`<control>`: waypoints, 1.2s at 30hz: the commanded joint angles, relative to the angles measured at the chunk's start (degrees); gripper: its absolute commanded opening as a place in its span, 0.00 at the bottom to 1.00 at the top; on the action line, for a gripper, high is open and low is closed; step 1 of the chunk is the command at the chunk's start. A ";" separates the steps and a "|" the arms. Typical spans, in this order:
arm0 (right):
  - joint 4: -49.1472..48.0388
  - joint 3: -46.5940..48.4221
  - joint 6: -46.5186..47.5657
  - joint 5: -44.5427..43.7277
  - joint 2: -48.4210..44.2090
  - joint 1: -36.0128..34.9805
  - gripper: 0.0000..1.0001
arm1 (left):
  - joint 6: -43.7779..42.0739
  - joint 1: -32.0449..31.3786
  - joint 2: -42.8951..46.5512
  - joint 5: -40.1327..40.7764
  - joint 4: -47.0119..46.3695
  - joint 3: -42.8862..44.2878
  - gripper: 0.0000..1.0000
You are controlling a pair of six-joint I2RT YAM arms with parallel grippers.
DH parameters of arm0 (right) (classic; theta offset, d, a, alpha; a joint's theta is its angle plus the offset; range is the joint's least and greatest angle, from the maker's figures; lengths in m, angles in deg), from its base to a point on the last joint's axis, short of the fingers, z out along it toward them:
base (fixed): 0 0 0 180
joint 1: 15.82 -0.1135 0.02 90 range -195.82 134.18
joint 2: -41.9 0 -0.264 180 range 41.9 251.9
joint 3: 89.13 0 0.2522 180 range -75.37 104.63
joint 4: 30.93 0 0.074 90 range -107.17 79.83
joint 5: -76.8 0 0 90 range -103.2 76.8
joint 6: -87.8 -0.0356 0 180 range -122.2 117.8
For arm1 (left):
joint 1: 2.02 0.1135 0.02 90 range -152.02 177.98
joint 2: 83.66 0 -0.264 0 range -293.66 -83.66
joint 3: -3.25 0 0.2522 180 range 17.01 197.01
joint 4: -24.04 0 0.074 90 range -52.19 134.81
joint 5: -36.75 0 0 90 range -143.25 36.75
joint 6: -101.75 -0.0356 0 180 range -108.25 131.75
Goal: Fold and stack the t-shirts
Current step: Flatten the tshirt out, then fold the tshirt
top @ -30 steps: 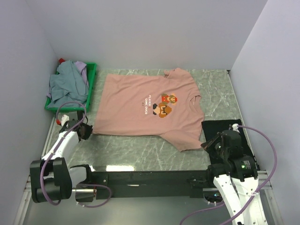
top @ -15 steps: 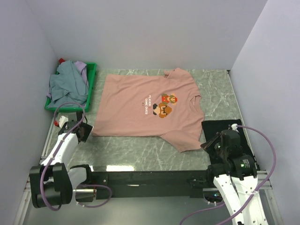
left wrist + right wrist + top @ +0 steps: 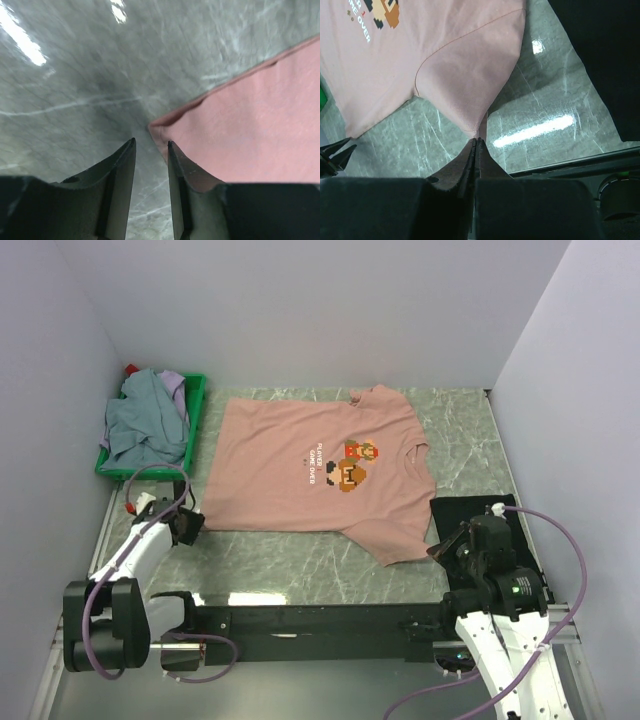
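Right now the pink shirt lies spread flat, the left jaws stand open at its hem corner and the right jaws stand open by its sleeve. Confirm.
Wrong: the right jaws are shut, tips together by the sleeve of the pink shirt, as the right wrist view shows. The rest stands.

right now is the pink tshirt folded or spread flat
Spread flat. The salmon-pink t-shirt lies open on the table with its chest print facing up, both sleeves out, and no part doubled over.

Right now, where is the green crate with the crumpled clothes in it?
In the overhead view, the green crate sits at the far left of the table, close to the side wall and just left of the spread-out pink t-shirt.
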 commanded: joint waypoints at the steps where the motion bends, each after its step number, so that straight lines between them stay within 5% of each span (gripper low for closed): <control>1: -1.99 0.43 0.49 -0.19 0.59 -0.29 0.00 | 2.63 -1.81 -0.15 -0.19 -1.21 1.50 0.37; 15: -3.49 -0.63 0.49 0.25 1.12 -0.21 0.00 | 2.29 -2.78 -2.34 2.01 -4.55 1.94 0.35; 21: -2.35 0.16 0.75 -0.01 0.85 -0.21 0.00 | 1.85 -2.87 -3.41 0.25 -8.07 0.54 0.22; 25: -0.59 1.39 0.84 -0.63 0.41 -0.21 0.00 | 0.80 -2.78 -1.56 0.25 -7.37 1.41 0.01; 29: -1.19 2.01 0.75 -0.80 0.94 -0.29 0.00 | -0.52 -2.78 0.64 0.95 -6.05 4.39 0.01; 36: -15.07 5.51 1.10 -0.27 16.45 -0.29 0.00 | -1.58 -2.87 -9.10 -1.77 -8.68 12.92 0.01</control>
